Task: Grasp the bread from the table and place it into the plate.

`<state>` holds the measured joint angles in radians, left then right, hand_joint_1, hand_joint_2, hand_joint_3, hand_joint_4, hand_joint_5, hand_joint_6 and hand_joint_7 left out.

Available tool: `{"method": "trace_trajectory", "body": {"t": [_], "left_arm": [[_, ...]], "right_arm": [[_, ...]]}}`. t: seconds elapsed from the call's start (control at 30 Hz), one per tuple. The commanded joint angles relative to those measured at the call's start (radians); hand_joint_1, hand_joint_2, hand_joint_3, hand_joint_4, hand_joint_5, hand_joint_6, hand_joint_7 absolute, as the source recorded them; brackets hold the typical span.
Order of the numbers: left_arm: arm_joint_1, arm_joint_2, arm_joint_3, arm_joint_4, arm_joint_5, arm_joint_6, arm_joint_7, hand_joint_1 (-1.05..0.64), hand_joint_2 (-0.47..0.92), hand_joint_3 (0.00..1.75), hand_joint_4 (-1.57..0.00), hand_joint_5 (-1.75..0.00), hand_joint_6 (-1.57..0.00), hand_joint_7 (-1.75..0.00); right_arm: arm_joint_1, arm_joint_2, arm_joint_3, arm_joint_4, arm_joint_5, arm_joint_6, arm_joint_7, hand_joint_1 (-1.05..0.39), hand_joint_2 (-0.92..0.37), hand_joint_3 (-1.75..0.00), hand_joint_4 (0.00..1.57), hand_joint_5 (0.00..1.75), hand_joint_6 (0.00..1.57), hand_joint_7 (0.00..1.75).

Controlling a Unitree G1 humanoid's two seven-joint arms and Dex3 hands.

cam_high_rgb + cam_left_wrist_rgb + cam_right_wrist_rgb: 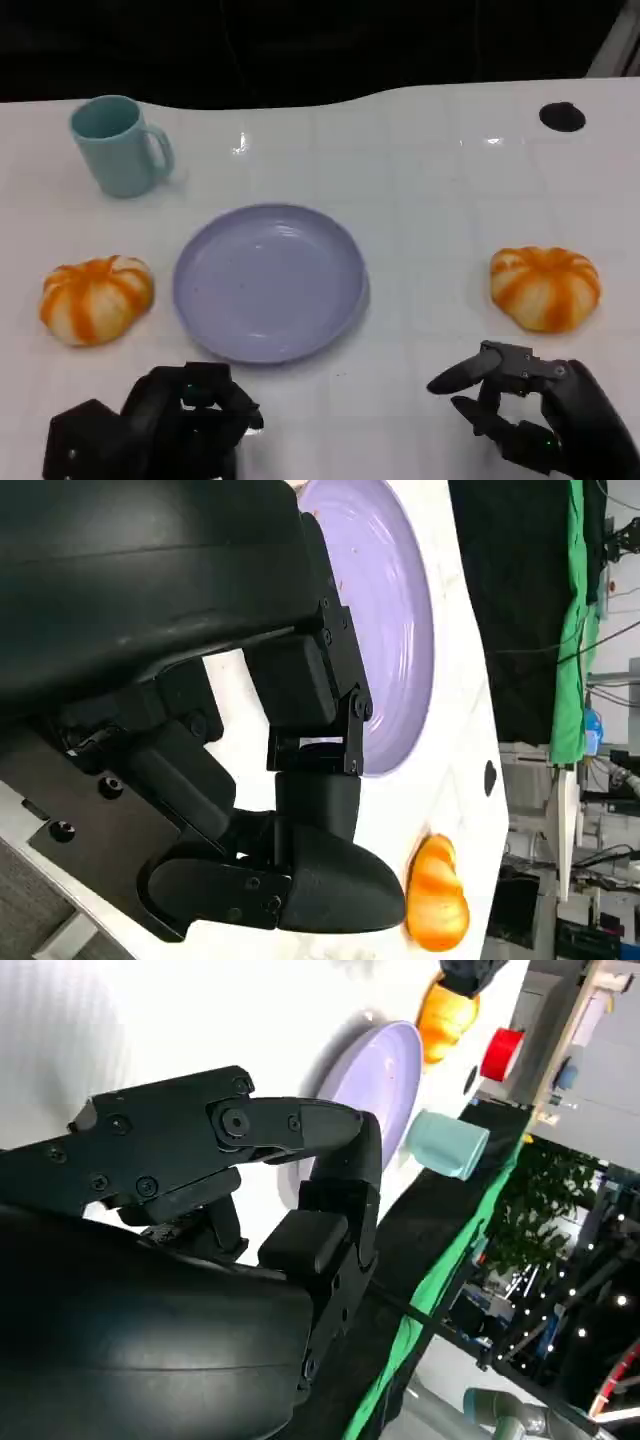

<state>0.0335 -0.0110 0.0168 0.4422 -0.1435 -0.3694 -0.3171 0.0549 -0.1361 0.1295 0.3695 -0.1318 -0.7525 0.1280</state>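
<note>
Two orange-and-white striped bread buns lie on the white table, one bread point(97, 298) left of the lilac plate point(268, 282) and one bread point(545, 287) right of it. The plate holds nothing. My left hand point(160, 425) hovers at the near edge below the plate's left side, fingers loosely bent and empty. Just below the right bread is my right hand point(530, 410), its fingers apart, touching nothing. In the left wrist view my left hand point(250, 780) has the plate point(400, 630) and the right bread point(438, 895) beyond it. The right wrist view has my right hand point(260, 1190), the plate point(375, 1080) and the left bread point(445, 1015).
A light blue mug point(120, 145) stands at the back left, also seen as the mug point(445, 1145) past the plate. A small black spot point(562, 116) marks the table at the back right. The table's far edge meets a dark background.
</note>
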Motion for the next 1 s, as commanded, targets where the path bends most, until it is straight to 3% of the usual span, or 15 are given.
{"method": "trace_trajectory", "body": {"t": [0.03, 0.2, 0.37, 0.5, 0.6, 0.73, 1.0], "left_arm": [[-0.007, 0.013, 0.008, 0.008, 0.007, -0.004, 0.01, -1.05, 0.55, 0.68, -1.57, -1.22, -1.39, -0.88], [-0.005, 0.009, 0.009, 0.005, -0.001, -0.003, 0.003, -1.05, 0.55, 0.68, -1.57, -1.23, -1.39, -0.88], [0.0, 0.007, 0.004, 0.001, 0.011, 0.0, 0.014, -1.05, 0.55, 0.67, -1.57, -1.22, -1.39, -0.89], [-0.002, 0.011, 0.002, 0.005, 0.017, -0.005, 0.014, -1.05, 0.56, 0.67, -1.57, -1.22, -1.38, -0.88], [-0.002, 0.01, 0.005, 0.004, 0.01, -0.002, 0.009, -1.05, 0.56, 0.66, -1.57, -1.22, -1.38, -0.88], [-0.004, 0.011, 0.009, 0.017, -0.001, -0.014, -0.003, -1.05, 0.56, 0.66, -1.57, -1.22, -1.38, -0.87], [-0.007, 0.01, 0.009, 0.024, 0.001, -0.011, 0.003, -1.05, 0.54, 0.68, -1.57, -1.22, -1.4, -0.87]], "right_arm": [[-0.014, -0.018, -0.033, -0.023, -0.03, -0.037, -0.042, -0.43, -0.92, -0.24, 0.63, 1.33, 0.78, 0.65], [-0.031, -0.032, -0.055, -0.044, -0.075, -0.051, -0.073, -0.39, -0.92, -0.21, 0.62, 1.11, 0.75, 0.59], [-0.044, -0.091, -0.079, -0.102, -0.264, -0.023, -0.16, -0.46, -0.92, -0.24, 0.57, 1.04, 0.68, 0.54], [-0.05, -0.141, -0.092, -0.185, -0.431, 0.066, -0.224, -0.52, -0.92, -0.26, 0.47, 0.99, 0.59, 0.48], [-0.057, -0.17, -0.085, -0.22, -0.493, 0.111, -0.25, -0.51, -0.92, -0.24, 0.41, 0.88, 0.56, 0.38], [-0.084, -0.218, -0.062, -0.237, -0.601, 0.174, -0.279, -0.51, -0.92, -0.17, 0.35, 0.59, 0.51, 0.2], [-0.122, -0.278, -0.017, -0.292, -0.705, 0.331, -0.248, -0.44, -0.87, -0.03, 0.12, 0.37, 0.38, 0.03]]}}
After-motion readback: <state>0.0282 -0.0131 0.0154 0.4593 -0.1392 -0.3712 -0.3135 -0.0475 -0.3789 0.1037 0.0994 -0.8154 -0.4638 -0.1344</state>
